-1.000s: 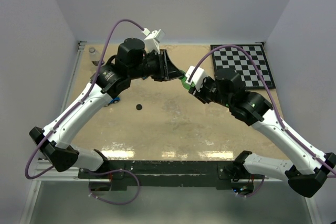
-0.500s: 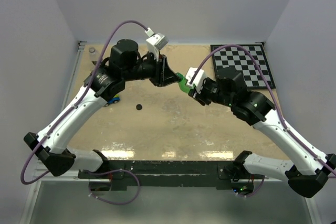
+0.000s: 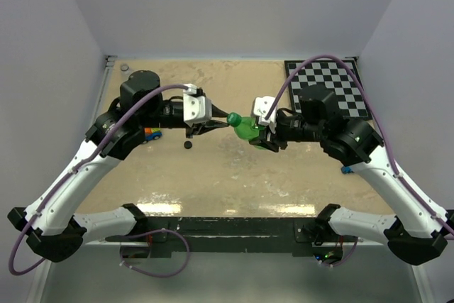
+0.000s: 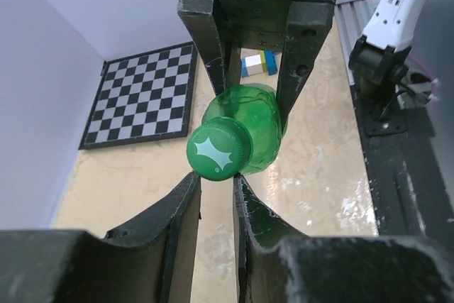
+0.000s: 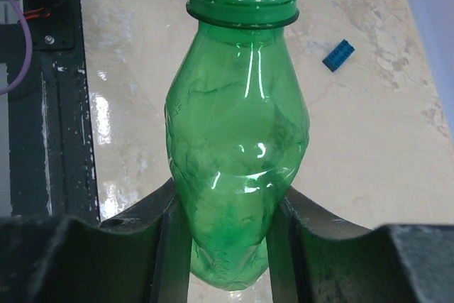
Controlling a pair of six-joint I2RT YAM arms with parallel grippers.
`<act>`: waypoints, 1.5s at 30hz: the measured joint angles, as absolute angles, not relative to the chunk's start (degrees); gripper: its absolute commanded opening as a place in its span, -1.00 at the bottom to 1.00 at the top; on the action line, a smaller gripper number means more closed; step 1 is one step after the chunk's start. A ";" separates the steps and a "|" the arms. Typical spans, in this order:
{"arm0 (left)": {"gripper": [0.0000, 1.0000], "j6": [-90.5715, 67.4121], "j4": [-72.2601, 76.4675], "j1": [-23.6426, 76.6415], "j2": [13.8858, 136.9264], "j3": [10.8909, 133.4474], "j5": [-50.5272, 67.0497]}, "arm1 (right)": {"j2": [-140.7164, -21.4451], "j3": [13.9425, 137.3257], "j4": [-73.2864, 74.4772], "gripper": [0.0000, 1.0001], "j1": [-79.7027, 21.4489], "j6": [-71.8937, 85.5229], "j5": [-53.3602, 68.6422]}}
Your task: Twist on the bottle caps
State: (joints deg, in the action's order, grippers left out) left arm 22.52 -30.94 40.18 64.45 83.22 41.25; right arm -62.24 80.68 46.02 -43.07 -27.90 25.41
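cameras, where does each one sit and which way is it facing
Top external: above and behind the robot, looking down at the table; left gripper and right gripper show.
Left wrist: on the left arm, looking past its own fingers at the green cap.
Right wrist: on the right arm, looking past its own fingers at the green bottle.
Shared: all three see the green bottle.

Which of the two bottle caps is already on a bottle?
The green cap, seated on the neck of the green bottle; the black cap lies loose on the table, on no bottle.
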 measured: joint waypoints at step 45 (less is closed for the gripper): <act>-1.00 -7.99 6.07 39.88 64.03 64.60 39.00 | -57.12 63.29 23.75 -1.00 -43.44 -19.20 21.71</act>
